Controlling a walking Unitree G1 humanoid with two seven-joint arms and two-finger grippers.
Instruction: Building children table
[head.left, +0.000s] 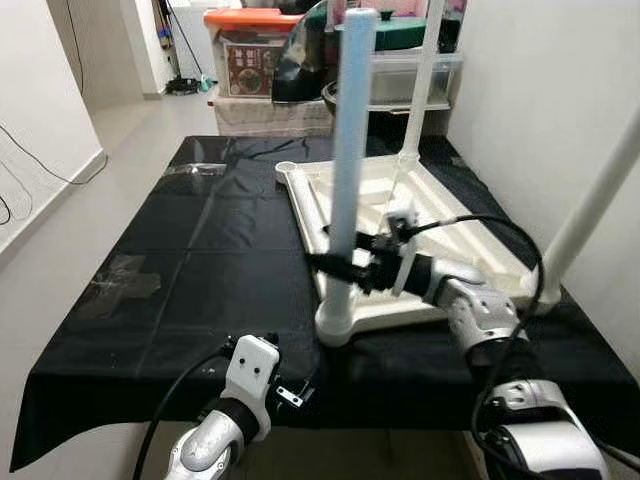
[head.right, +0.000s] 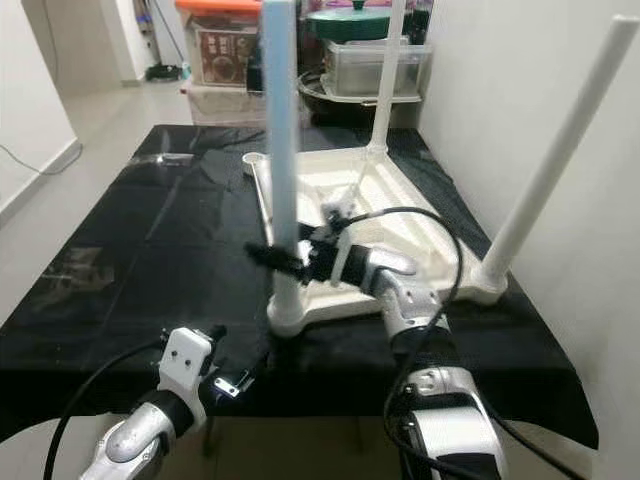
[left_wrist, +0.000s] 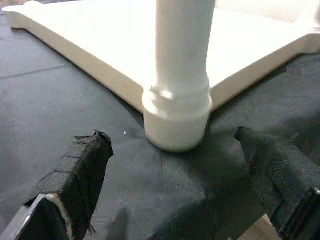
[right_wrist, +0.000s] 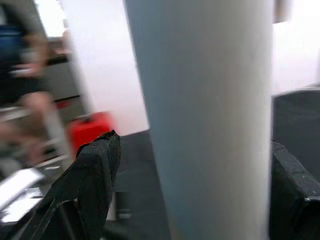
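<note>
The white tabletop (head.left: 420, 215) lay upside down on the black cloth (head.left: 200, 270), with three legs standing up from its corners. The right gripper (head.left: 345, 265) reached in at the near leg (head.left: 350, 160), its jaws spread wide with the leg between them, though whether the fingers (right_wrist: 92, 170) touched it could not be told. The left gripper (left_wrist: 180, 185) hung low at the cloth's near edge, jaws wide open and holding nothing, the leg's socket (left_wrist: 176, 117) just beyond its fingertips.

Both head eyes look forward and down on the black-draped table (head.left: 200, 250) with the white leg (head.left: 350, 150) at twelve o'clock, while each wrist camera sits close to that same leg, sighting between its fingers.
</note>
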